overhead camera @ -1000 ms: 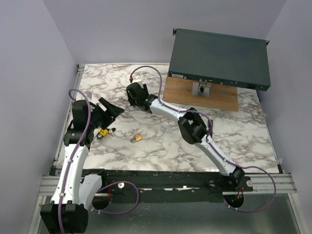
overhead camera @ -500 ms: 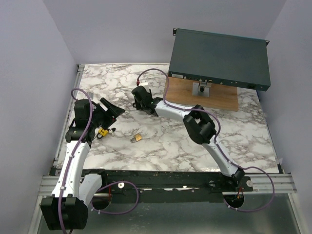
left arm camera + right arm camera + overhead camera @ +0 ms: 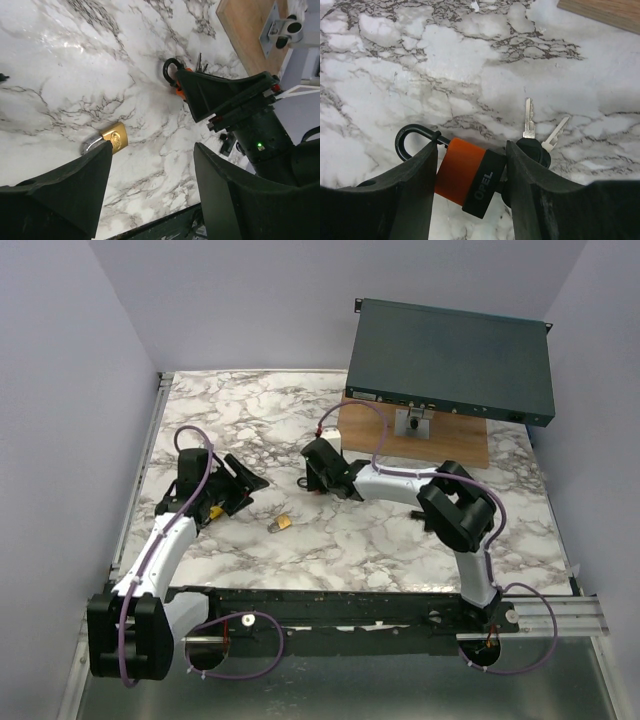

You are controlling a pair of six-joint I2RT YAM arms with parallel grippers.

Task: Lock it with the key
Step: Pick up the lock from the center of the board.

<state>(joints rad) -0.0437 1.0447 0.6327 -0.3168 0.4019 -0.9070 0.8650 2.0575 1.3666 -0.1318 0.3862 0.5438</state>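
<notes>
An orange and black padlock (image 3: 470, 175) with a black shackle (image 3: 410, 139) sits between the fingers of my right gripper (image 3: 470, 170), which is shut on it just above the marble. A black-headed key bunch (image 3: 534, 145) with two silver blades hangs beside it. In the top view the right gripper (image 3: 314, 480) is at the table's middle. A brass padlock (image 3: 283, 523) lies on the marble; it also shows in the left wrist view (image 3: 115, 138). My left gripper (image 3: 243, 483) is open and empty, left of the brass padlock, and also shows in the left wrist view (image 3: 150, 192).
A wooden board (image 3: 420, 435) with a metal bracket (image 3: 412, 421) and a dark rack unit (image 3: 450, 360) stands at the back right. A small yellow item (image 3: 213, 511) lies partly under my left arm. The table's metal rail (image 3: 330, 605) runs along the near edge.
My right gripper has moved right and nearer with the orange padlock. My left gripper has shifted slightly right toward the brass padlock and stays open.
</notes>
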